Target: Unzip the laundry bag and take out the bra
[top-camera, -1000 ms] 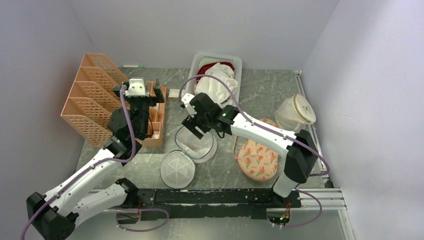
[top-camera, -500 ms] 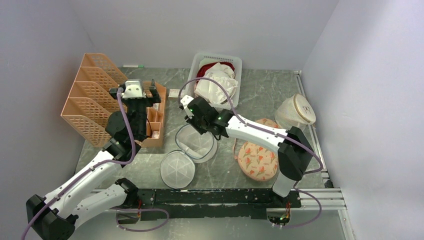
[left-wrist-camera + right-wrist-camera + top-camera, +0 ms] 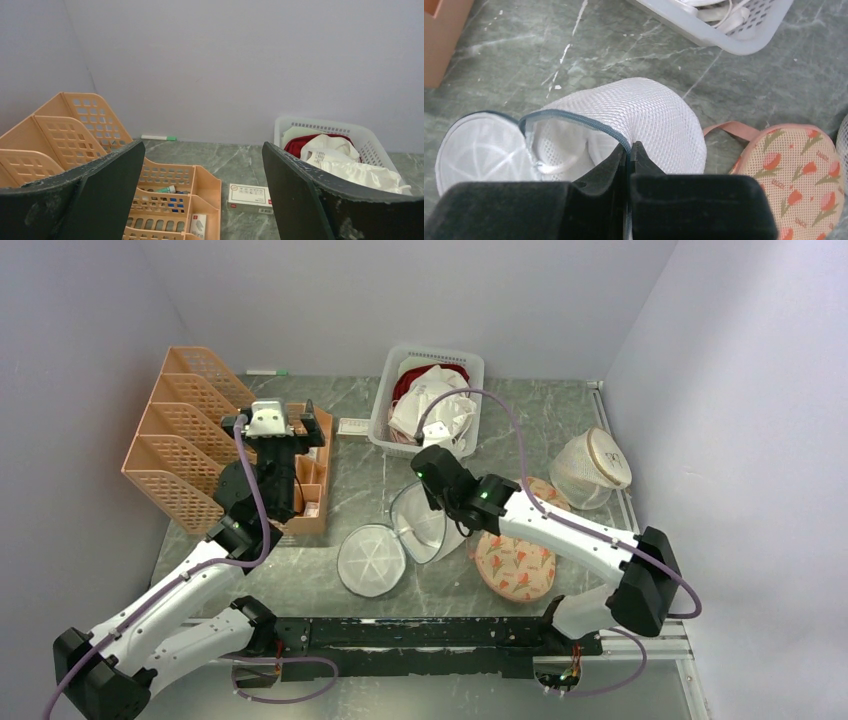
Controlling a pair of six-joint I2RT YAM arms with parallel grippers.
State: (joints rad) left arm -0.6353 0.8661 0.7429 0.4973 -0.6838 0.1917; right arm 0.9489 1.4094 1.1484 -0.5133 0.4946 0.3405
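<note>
The white mesh laundry bag [image 3: 418, 528] [image 3: 644, 112] stands unzipped and tipped up on the table, its dark blue-grey zipper rim [image 3: 574, 119] gaping. Its round lid [image 3: 370, 560] [image 3: 474, 152] lies flat to its left. My right gripper [image 3: 445, 512] [image 3: 629, 148] is shut on the bag's zipper rim. A white loop shows inside the mouth; I cannot tell what it is. A white soft garment with thin straps, seemingly the bra [image 3: 432, 408] [image 3: 350, 162], lies in the white basket [image 3: 390, 368] on a dark red garment. My left gripper [image 3: 287, 415] [image 3: 202, 150] hangs open and empty above the orange organiser.
An orange file rack [image 3: 180, 430] and compartment tray [image 3: 180, 192] fill the left side. A small white box [image 3: 250, 197] lies to the right of the tray. The floral peach pouch [image 3: 515, 555] sits just right of the bag, and a translucent bag with a gold rim [image 3: 590, 468] by the right wall.
My right gripper closed on the bag's rim and pulled the bag to the right; the lid slid along with it. The left arm barely moved.
</note>
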